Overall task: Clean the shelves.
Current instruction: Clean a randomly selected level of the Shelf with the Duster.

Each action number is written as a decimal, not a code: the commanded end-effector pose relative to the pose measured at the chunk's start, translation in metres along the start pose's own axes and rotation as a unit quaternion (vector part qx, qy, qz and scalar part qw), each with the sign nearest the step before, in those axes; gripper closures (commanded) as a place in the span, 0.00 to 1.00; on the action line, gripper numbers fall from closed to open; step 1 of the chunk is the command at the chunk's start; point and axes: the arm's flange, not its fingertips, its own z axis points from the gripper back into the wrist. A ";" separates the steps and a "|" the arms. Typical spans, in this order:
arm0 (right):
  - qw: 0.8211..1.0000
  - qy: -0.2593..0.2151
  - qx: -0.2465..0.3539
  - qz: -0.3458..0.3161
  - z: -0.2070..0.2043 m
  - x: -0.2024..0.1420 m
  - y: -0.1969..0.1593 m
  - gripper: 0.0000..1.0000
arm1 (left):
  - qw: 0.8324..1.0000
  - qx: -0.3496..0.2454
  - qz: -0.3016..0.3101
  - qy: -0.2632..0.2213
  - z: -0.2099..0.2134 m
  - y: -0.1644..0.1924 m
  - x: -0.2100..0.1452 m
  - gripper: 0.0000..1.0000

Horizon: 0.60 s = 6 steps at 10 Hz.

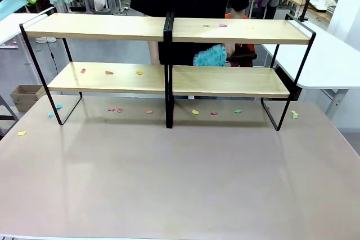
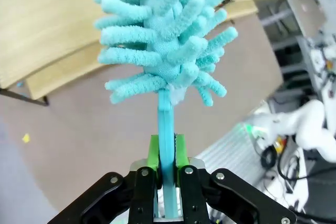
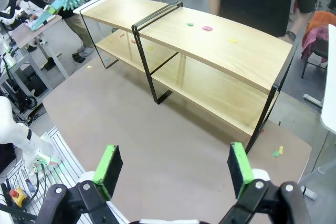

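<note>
While left fingers [image 2: 153, 153] clamp a teal duster [image 2: 163, 35] (near the shelves [image 1: 101, 26]), right fingers [image 3: 110, 169] stand wide.

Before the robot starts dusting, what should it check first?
1. Duster held tight: the left gripper is shut on the teal duster handle. Ok.
2. Duster clear of the shelves: it hangs raised above their left end, not touching. Ok.
3. Right gripper out of the way: open, empty, over the table in front of the shelves. Ok.
4. Shelves clean: paper scraps lie on the top right board and more on the lower left board. Not ok.
5. Person clear: the person's duster is behind the right unit; the left unit looks free. Ok on the left only.
</note>
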 end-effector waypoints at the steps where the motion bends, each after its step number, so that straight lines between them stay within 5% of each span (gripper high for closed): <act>1: 1.000 0.002 -0.001 -0.003 0.001 -0.001 -0.001 0.00 | 0.996 -0.086 -0.028 0.016 0.005 -0.005 -0.018 0.87; 3: 1.000 0.002 -0.001 -0.003 0.001 -0.001 -0.001 0.00 | 0.989 -0.121 -0.043 0.074 0.017 -0.007 -0.052 0.87; 6: 1.000 0.002 -0.001 -0.003 0.001 -0.001 -0.001 0.00 | 0.982 -0.050 -0.047 0.176 0.039 0.024 -0.144 0.87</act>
